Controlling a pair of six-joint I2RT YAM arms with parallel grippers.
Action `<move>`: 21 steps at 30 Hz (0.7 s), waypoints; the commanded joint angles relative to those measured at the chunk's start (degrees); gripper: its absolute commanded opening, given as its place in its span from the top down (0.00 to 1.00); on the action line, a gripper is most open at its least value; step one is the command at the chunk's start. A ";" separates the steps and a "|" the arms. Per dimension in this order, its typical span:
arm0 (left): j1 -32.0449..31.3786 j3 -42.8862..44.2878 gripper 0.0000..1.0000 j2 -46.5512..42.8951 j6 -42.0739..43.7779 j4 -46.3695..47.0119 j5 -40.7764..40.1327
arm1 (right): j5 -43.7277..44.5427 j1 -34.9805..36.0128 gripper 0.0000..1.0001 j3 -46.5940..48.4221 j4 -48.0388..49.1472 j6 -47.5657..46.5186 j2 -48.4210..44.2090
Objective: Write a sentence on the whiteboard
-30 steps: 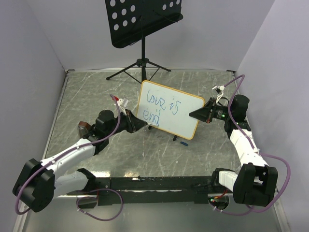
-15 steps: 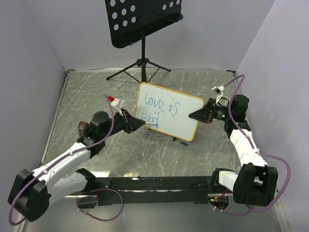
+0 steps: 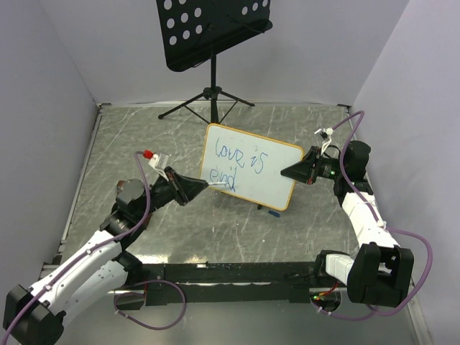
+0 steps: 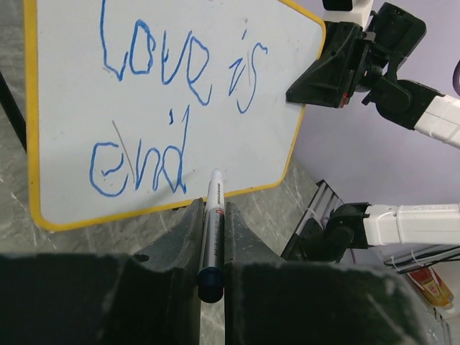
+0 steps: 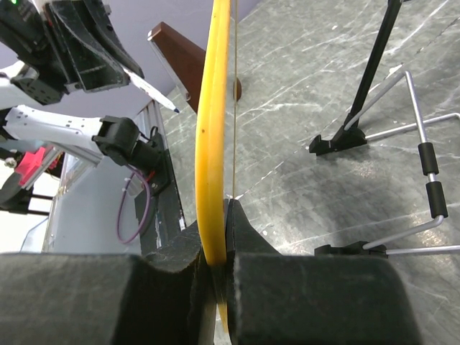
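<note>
Now the whiteboard (image 3: 250,167) stands tilted mid-table, w/ the sentence (image 3: 237,162) so far reading "love is" over "end" in blue. Right tool (image 3: 293,171) is pinched on the board's right edge, frame betw. its 2 fingers. Left tool (image 4: 210,215) sits off the board's lower-left corner, pressed together on a marker (image 4: 211,237); its tip points at the board near the "d" of "end", contact unclear. Table (image 3: 136,144) is grey, marble-look. Black music stand (image 3: 213,29) behind the board, pale lilac walls (image 3: 50,65) around.
</note>
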 commanded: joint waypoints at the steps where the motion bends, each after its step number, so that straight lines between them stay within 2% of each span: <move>1: 0.17 -2.48 0.99 -3.80 -1.49 4.32 -2.49 | -2.94 0.25 1.00 1.19 3.82 -0.11 -1.41; 8: 0.26 -4.85 0.99 -8.20 -2.28 6.25 -5.04 | -3.03 0.25 1.00 1.10 4.26 0.24 -1.50; 21: 0.34 -7.67 0.99 -9.08 -4.30 10.64 -5.40 | -2.94 0.25 1.00 1.01 4.17 0.15 -1.67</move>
